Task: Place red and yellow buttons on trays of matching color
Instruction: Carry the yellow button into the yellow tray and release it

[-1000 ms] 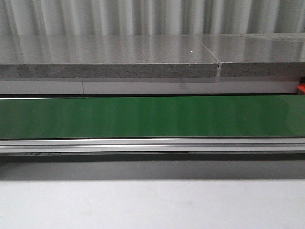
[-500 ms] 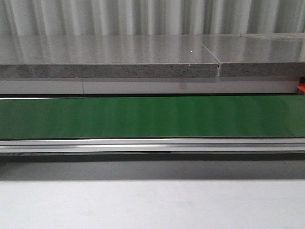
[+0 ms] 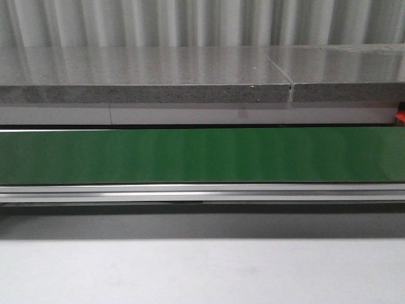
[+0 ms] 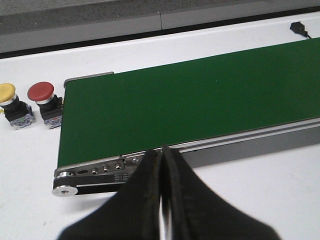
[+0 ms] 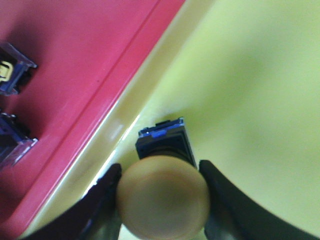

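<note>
In the right wrist view my right gripper point(image 5: 160, 167) is shut on a yellow button point(image 5: 163, 195), one finger on each side of its round cap. Its black base points down at the yellow tray point(image 5: 250, 75), close to the wall shared with the red tray point(image 5: 75, 55). Two button bases point(image 5: 12, 75) lie in the red tray, their caps out of frame. In the left wrist view my left gripper point(image 4: 162, 152) is shut and empty, above the white table by the belt's end. A yellow button point(image 4: 7, 92) and a red button point(image 4: 41, 92) stand on the table beyond that end.
A green conveyor belt point(image 3: 202, 155) with an aluminium frame spans the front view, with a grey stone slab point(image 3: 145, 76) behind it. A small red part point(image 3: 400, 118) shows at the right edge. A black plug point(image 4: 298, 27) lies on the table past the belt.
</note>
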